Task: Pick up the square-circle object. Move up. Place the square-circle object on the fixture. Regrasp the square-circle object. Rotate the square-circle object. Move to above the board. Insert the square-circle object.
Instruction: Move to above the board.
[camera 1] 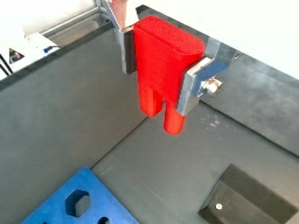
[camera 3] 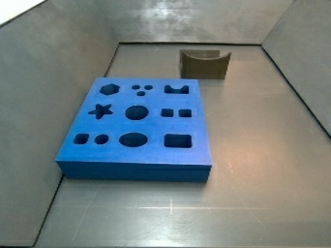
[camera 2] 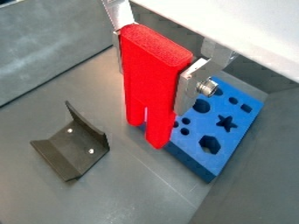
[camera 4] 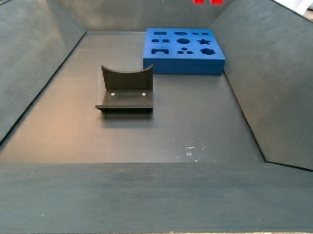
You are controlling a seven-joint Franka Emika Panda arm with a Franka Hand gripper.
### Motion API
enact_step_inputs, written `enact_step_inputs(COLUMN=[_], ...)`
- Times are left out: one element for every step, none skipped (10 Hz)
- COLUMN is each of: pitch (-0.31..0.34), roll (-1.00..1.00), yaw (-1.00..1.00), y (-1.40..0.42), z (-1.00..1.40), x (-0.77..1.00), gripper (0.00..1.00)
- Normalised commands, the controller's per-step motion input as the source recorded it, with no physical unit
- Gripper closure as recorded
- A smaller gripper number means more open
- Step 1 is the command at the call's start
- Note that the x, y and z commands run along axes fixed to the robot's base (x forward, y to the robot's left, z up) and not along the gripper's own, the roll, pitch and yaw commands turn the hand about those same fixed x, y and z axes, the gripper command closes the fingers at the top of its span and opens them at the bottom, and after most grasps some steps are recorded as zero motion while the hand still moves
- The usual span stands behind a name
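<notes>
My gripper (camera 1: 156,89) is shut on the red square-circle object (camera 1: 162,52), a tall block with two prongs, one square and one round, pointing down. Both wrist views show the silver fingers (camera 2: 187,87) clamping its sides. It hangs well above the floor, apart from everything. The blue board (camera 2: 222,131) with its shaped holes lies below it and to one side; it also shows in both side views (camera 3: 135,121) (camera 4: 184,50). In a side view only the red prong tips (camera 4: 208,2) show at the upper edge, above the board. The gripper itself is out of both side views.
The fixture (camera 4: 124,89) stands on the dark floor apart from the board, and shows in the other views too (camera 2: 73,140) (camera 3: 204,62) (camera 1: 251,206). Grey walls (camera 3: 297,87) enclose the floor on all sides.
</notes>
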Motion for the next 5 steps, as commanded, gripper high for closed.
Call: enact_step_inputs(pitch=[0.043, 0.042, 0.207, 0.207, 0.224], roll=[-0.14, -0.14, 0.19, 0.22, 0.23], yaw=[-0.03, -0.03, 0.12, 0.12, 0.1], y=[0.01, 0.01, -1.0, -1.0, -1.0], z=[0.33, 0.18, 0.12, 0.12, 0.12], x=[-0.01, 0.0, 0.28, 0.29, 0.31], gripper=[1.0, 1.0, 1.0, 1.0, 1.0])
